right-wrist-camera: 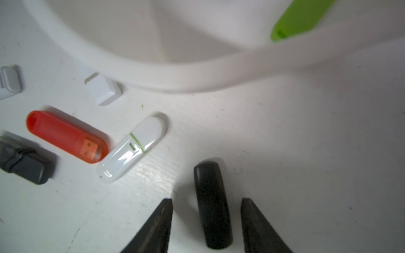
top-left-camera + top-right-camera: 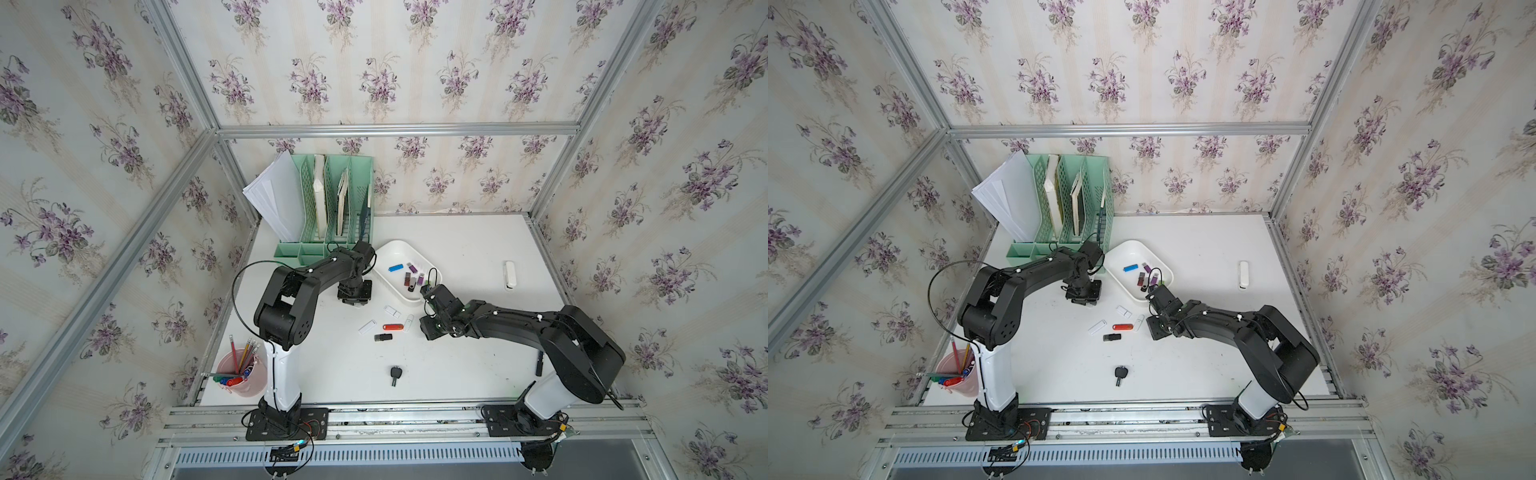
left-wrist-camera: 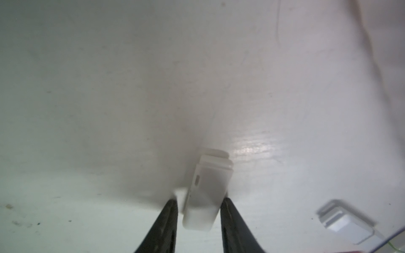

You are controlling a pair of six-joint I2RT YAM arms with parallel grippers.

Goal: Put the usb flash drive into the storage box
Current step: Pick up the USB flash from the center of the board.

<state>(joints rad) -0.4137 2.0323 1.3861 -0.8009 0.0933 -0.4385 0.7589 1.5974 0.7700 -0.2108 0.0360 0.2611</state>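
Note:
The storage box (image 2: 399, 249) is a shallow white tub at mid-table and holds several coloured flash drives. My left gripper (image 3: 199, 196) is part open around a white usb flash drive (image 3: 208, 190), low over the table just left of the box; in both top views the gripper (image 2: 353, 293) hides that drive. My right gripper (image 1: 207, 200) stands open around a black flash drive (image 1: 212, 203) lying on the table, with a gap on each side. It is just in front of the box rim (image 1: 197, 74), and in a top view the gripper (image 2: 1156, 328) covers that drive.
Loose drives lie between the arms: red (image 2: 393, 327), white with a green ring (image 2: 409, 323), black (image 2: 383, 337) and two white (image 2: 367, 327). A black key-shaped piece (image 2: 396, 375) lies nearer the front. A mint-green file organizer (image 2: 332, 208), a pink pen cup (image 2: 245, 374) and a white stick (image 2: 510, 274) stand around.

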